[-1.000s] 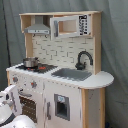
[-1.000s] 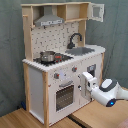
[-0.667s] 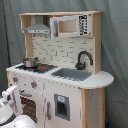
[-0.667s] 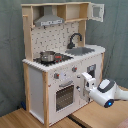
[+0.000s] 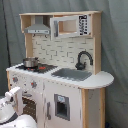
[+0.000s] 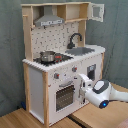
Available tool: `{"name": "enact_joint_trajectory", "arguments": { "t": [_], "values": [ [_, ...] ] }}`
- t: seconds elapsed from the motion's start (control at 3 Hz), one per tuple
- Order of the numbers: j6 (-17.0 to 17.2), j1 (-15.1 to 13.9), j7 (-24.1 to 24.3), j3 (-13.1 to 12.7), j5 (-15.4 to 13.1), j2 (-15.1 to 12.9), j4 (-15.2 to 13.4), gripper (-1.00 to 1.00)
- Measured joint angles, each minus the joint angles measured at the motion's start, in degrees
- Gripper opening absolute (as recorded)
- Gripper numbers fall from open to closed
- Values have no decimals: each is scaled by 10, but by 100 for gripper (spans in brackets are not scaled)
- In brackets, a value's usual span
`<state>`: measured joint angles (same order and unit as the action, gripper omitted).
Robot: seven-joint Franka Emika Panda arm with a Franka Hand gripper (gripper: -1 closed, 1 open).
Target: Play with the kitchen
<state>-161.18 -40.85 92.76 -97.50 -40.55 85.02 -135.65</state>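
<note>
Gripper [image 6: 81, 80] reaches up to the kitchen [image 6: 60, 55] front, its tip just beside the knobs [image 6: 74, 69] above the oven door [image 6: 64, 95]; whether its fingers are spread or pressed together I cannot tell. Standing on a wooden tabletop [image 6: 20, 119], the kitchen has a small pot [image 6: 48, 56] on its stovetop, with the black faucet [image 6: 75, 38] over the grey sink [image 6: 80, 50].

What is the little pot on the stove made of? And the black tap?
The pot looks like shiny metal: it is silvery and catches the light. It might be coated plastic. The tap looks like matte black plastic or painted metal, dark with no gleam. The kitchen frame looks like pale wood with white painted panels.
</note>
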Motion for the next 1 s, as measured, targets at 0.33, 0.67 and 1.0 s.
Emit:
{"name": "enact_joint_trajectory", "arguments": {
  "t": [0.33,0.67,1.0],
  "values": [
    [-10,-45,15,0,-8,0,31,100],
    [-35,-62,-34,3,-19,0,40,100],
    [-50,-69,-72,15,-19,0,45,100]
  ]
}}
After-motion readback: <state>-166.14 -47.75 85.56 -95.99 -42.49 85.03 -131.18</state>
